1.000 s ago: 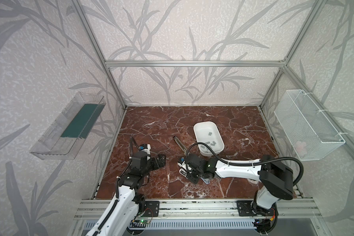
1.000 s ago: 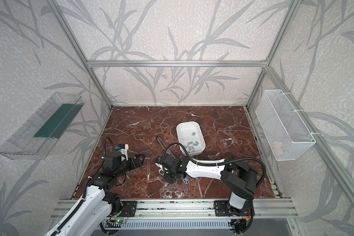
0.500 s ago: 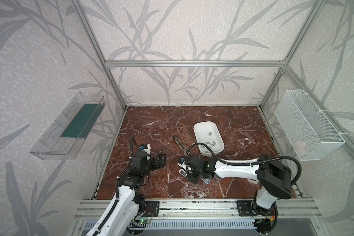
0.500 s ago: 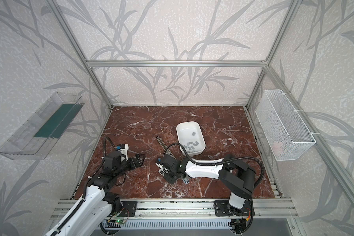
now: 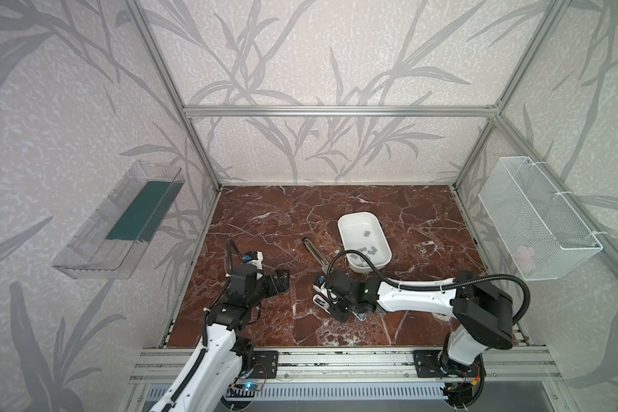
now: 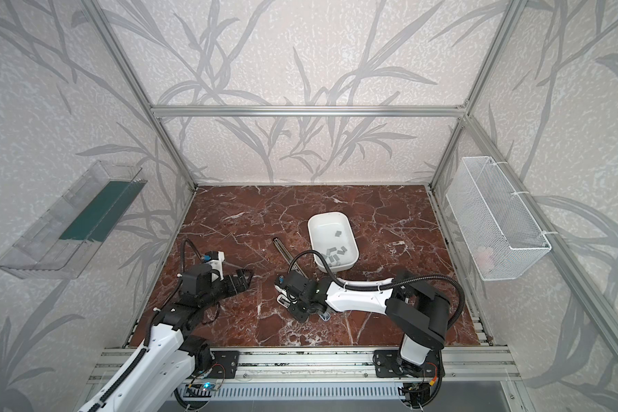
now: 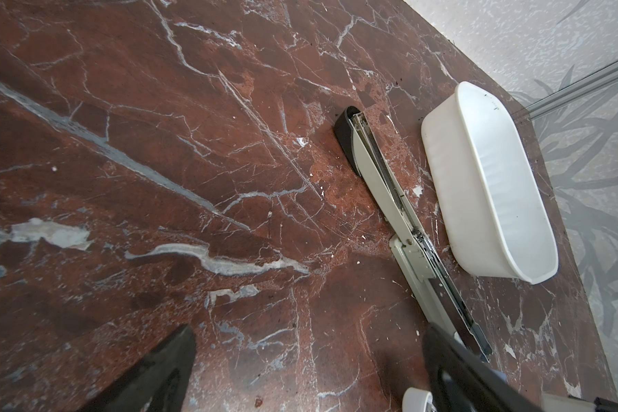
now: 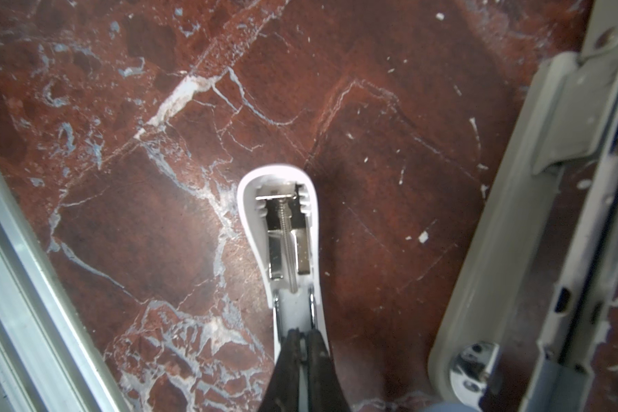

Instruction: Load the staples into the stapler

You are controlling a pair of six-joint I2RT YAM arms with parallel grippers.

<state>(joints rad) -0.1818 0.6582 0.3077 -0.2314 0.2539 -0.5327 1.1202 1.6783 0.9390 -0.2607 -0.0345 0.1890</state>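
The staples (image 5: 363,249) lie loose in the white tray (image 5: 357,223), just beside the stapler (image 7: 379,178), which lies swung open along the desk (image 5: 282,214). My right hand (image 8: 302,339) is pinched tight on its white lid (image 8: 282,178). My left hand (image 5: 279,281) hovers wide open above the desk, holding nothing.

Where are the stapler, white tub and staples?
stapler (image 7: 375,178): left wrist view, its pale long arm.
white tub (image 7: 454,185): left wrist view, its outer wall.
staples (image 5: 366,233): in a top view, small grey strips.
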